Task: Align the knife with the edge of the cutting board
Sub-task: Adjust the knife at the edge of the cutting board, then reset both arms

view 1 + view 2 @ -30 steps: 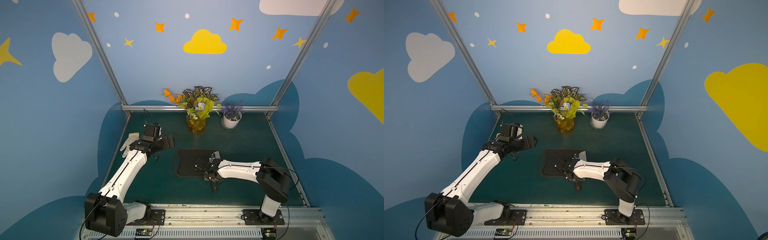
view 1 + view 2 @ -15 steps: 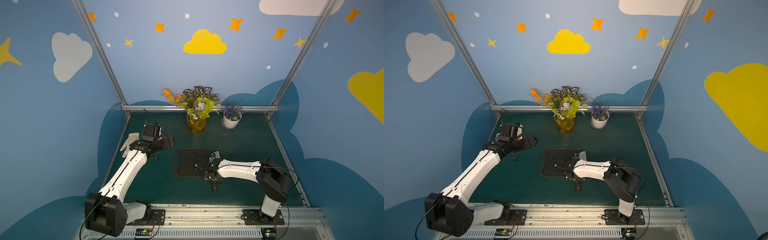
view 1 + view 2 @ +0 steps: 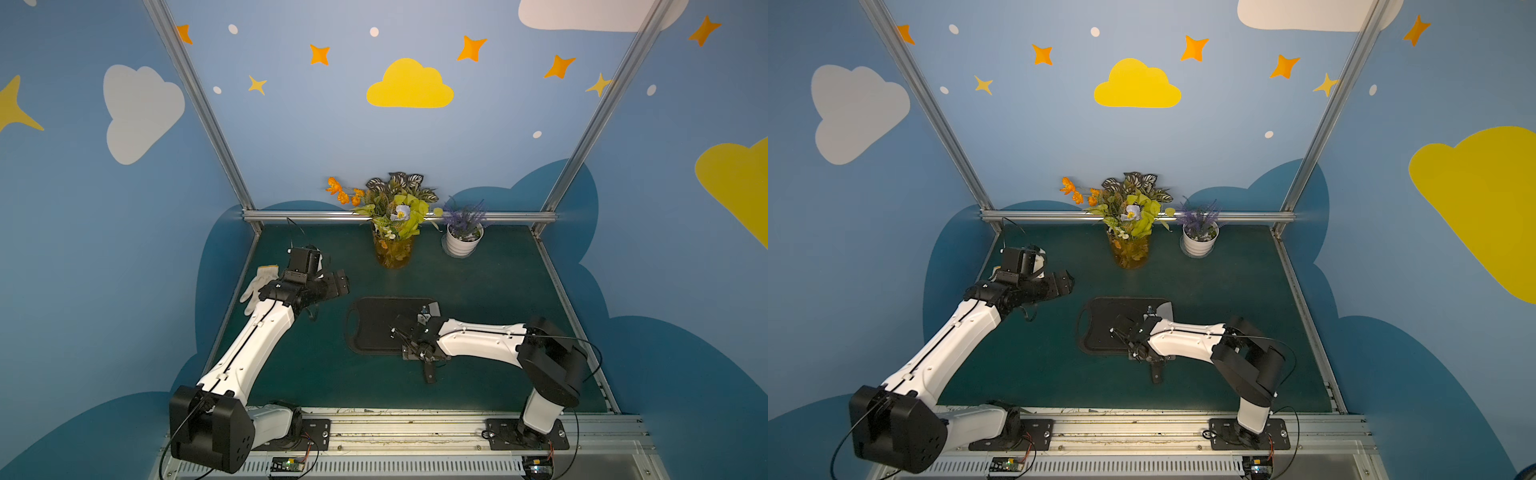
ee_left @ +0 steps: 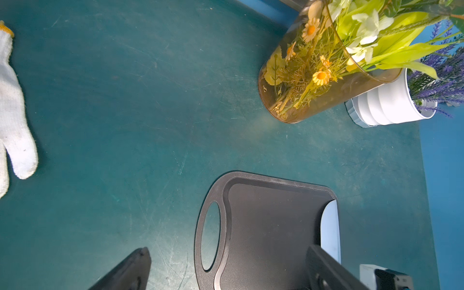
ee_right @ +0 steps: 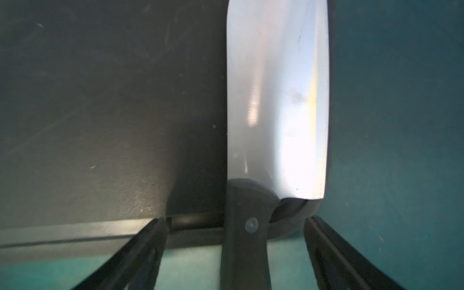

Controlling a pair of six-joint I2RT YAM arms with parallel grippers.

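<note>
**A:** Starting from the bench's (image 3: 498,282) left edge, what is the left arm (image 3: 266,332) doing?

**B:** It reaches toward the middle of the bench, past a white glove (image 3: 257,286) that lies near the left edge. The left gripper (image 3: 337,284) hangs above bare bench. Its fingers (image 4: 135,268) are spread wide and hold nothing. The slotted end of the cutting board (image 3: 374,324) is just ahead of it.

**A:** And the knife (image 5: 276,100)?

**B:** It lies flat on the end of the board nearest the bench's right edge, with the blade running along that short edge. The black handle overhangs the board and points at the bench's front edge.

**A:** The right arm (image 3: 478,336)?

**B:** It stretches from the front-right corner across to the board's near corner, and the forearm looks low. The right gripper (image 5: 234,221) straddles the handle. Its fingers (image 5: 140,253) are parted with a gap on each side, so nothing is gripped.

**A:** So what is the step in hand?

**B:** Probably getting clear of the knife. To do that well, the arm should rise straight up before it swings away. Because the handle overhangs, a brush from either finger would pivot the blade off line. The blade's outer edge looks nearly parallel with the board's edge. If it needs correcting, a light push on the handle would likely work better than a fresh grasp.
</note>
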